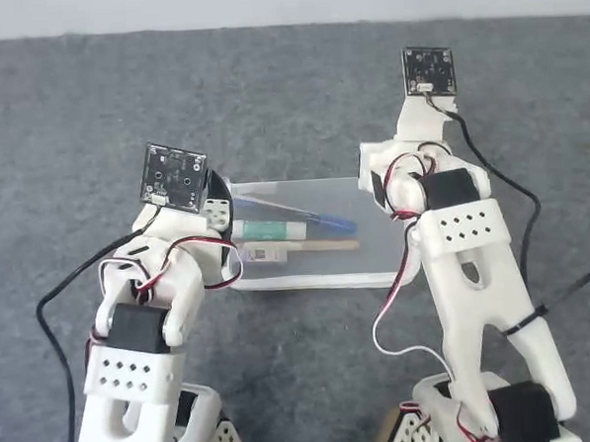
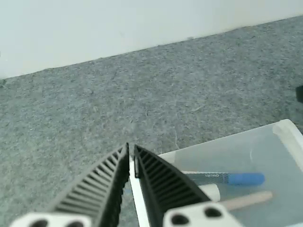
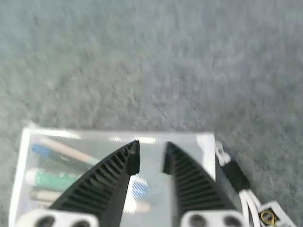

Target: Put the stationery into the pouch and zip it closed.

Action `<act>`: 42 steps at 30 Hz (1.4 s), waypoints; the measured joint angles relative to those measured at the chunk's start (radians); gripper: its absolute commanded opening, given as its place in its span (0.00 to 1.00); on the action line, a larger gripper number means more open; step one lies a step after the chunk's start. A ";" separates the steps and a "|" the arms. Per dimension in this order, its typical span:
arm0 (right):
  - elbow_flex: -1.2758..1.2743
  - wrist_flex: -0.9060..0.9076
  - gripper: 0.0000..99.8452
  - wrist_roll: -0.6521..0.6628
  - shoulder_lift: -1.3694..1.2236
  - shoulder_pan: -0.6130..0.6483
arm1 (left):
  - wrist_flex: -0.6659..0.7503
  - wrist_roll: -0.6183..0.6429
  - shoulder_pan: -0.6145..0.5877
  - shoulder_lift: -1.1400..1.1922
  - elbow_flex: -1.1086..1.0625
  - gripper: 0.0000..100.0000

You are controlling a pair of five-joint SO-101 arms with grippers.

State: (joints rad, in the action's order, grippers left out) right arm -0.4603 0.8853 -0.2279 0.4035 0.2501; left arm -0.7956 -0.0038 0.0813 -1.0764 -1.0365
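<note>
High view has the clear pouch (image 1: 376, 258) lying across the grey mat (image 1: 73, 143) between the two arms. Its long axis runs left to right, and the pen (image 1: 305, 217) and other stationery are inside. The left gripper (image 2: 131, 156) looks closed above the pouch's left end. The right gripper (image 3: 150, 156), jaws slightly parted, hangs over the right end. I cannot make out the zip pull.

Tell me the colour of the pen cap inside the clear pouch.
Blue. The pen cap shows best in the left wrist view, inside the pouch.
</note>
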 measured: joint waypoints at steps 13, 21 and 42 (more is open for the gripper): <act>-0.075 -0.064 0.04 0.201 0.324 -0.002 | 0.094 0.000 -0.061 0.000 0.000 0.01; -0.170 0.075 0.02 0.203 0.562 0.000 | 0.094 0.160 -0.091 0.000 0.000 0.01; -0.686 0.163 0.01 0.207 1.336 -0.089 | 0.094 0.273 -0.101 0.000 -0.144 0.01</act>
State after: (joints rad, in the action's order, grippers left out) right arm -1.1462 1.0480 -0.0207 1.7400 0.1611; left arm -0.7020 0.2693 -0.0199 -1.0764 -1.1807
